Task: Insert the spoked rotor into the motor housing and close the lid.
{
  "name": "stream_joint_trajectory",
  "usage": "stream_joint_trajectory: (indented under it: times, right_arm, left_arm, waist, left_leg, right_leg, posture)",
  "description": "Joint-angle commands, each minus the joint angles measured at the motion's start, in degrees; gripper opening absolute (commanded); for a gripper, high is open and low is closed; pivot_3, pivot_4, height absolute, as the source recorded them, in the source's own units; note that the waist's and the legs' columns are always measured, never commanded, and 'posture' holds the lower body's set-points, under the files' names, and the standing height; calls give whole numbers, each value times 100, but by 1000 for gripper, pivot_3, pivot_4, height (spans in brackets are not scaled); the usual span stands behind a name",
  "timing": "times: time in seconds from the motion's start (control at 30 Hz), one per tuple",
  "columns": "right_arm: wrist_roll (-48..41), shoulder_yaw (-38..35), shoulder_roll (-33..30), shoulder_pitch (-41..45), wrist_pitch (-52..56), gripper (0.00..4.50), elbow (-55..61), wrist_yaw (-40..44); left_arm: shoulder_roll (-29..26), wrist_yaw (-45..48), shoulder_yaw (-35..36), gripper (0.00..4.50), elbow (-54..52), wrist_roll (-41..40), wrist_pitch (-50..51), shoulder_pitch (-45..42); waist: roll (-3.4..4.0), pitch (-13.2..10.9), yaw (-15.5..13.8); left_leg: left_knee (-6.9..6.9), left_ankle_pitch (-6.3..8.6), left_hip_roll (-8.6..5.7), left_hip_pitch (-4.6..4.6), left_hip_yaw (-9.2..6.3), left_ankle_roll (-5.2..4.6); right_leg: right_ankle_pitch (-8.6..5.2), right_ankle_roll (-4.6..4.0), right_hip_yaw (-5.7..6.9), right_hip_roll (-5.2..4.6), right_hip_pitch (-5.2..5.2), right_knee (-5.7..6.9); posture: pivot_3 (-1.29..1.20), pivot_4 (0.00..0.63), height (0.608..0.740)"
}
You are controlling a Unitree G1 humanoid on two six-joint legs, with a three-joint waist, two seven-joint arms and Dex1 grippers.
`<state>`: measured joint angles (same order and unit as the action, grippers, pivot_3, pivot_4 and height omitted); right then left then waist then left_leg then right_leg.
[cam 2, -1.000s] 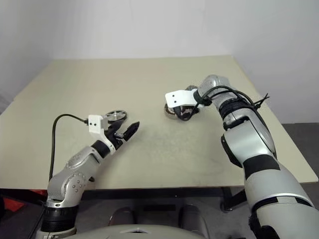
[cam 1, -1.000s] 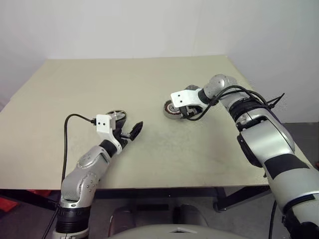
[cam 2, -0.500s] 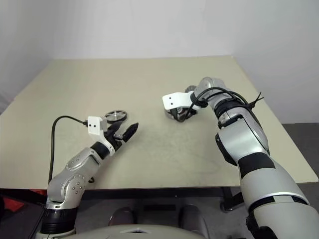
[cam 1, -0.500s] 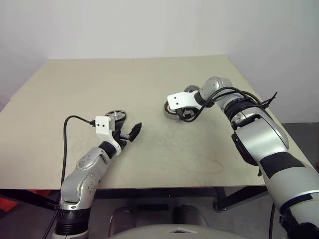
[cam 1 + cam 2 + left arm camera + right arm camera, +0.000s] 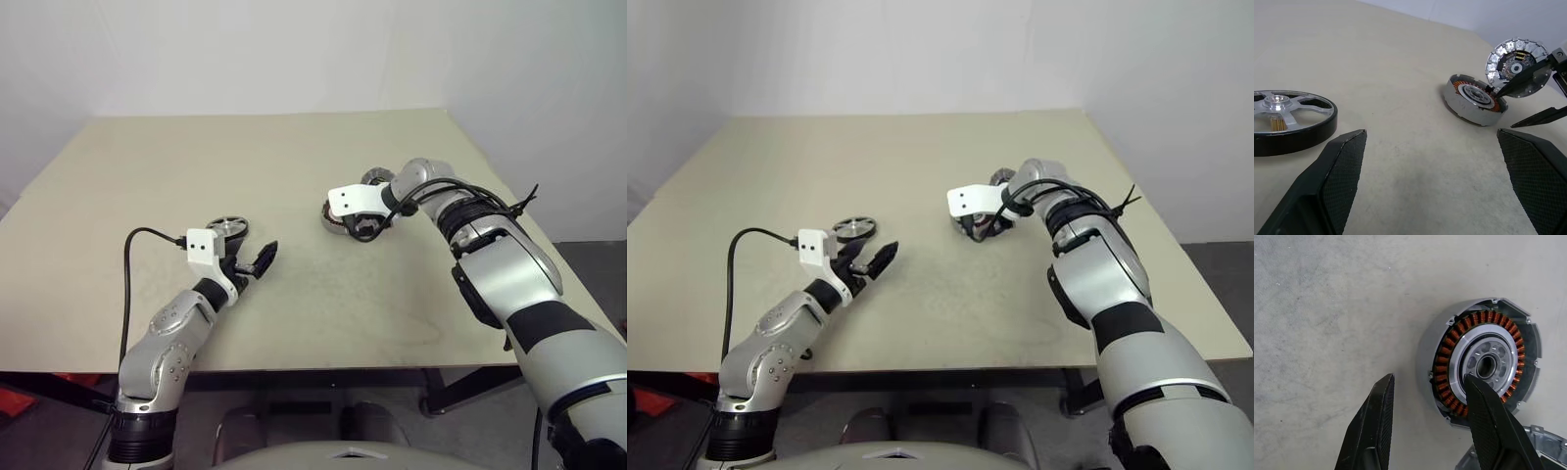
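Observation:
The spoked rotor lies flat on the table beside my left gripper, which is open and holds nothing. The motor housing sits open-side up with its copper windings showing. My right gripper points down over it. The jaws are apart and straddle the near wall, with one fingertip over the inner ring and the other outside. The lid stands tilted on edge just behind the housing, close to the right fingers. I cannot tell if it touches them.
Everything rests on a beige table against a white wall. The front edge is near my arms and the right edge lies well past the housing. A black cable loops from the left wrist.
My right gripper has sunk a little and shifted slightly closer over the housing. The left gripper and the rotor have not moved.

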<state>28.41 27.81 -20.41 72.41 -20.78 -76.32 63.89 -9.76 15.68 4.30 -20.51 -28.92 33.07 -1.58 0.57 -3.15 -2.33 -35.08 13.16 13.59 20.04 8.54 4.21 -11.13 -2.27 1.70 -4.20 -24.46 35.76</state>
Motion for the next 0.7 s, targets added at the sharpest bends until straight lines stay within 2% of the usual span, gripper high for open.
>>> stream_joint_trajectory:
  times: [0.03, 0.63, 0.7]
  right_arm:
    - [12, -40, -10, -13, -40, 2539, 79, 22]
    - [131, 3, 15, -220, 12, 2539, 58, -57]
    - [126, -4, 19, -222, 19, 2123, 58, -57]
  left_arm:
    - [-38, -10, 47, 4500, -208, 8, -91, -20]
    - [-36, -40, 53, 4500, -263, -12, -74, 38]
    - [-31, -42, 49, 4500, -266, -14, -77, 46]
  waist:
    - [0, 0, 0]
    - [1, 0, 0]
    - [1, 0, 0]
  left_leg:
    - [0, 0, 0, 0, 0, 0]
    - [-5, 0, 0, -4, 0, 0]
    - [-5, -1, 0, -5, 0, 0]
  right_leg:
    - [0, 0, 0, 0, 0, 0]
    - [1, -1, -1, 0, 1, 8]
    - [1, -1, -2, 0, 1, 10]
  posture:
    - [0, 0, 740]
    - [0, 0, 740]
    - [0, 0, 740]
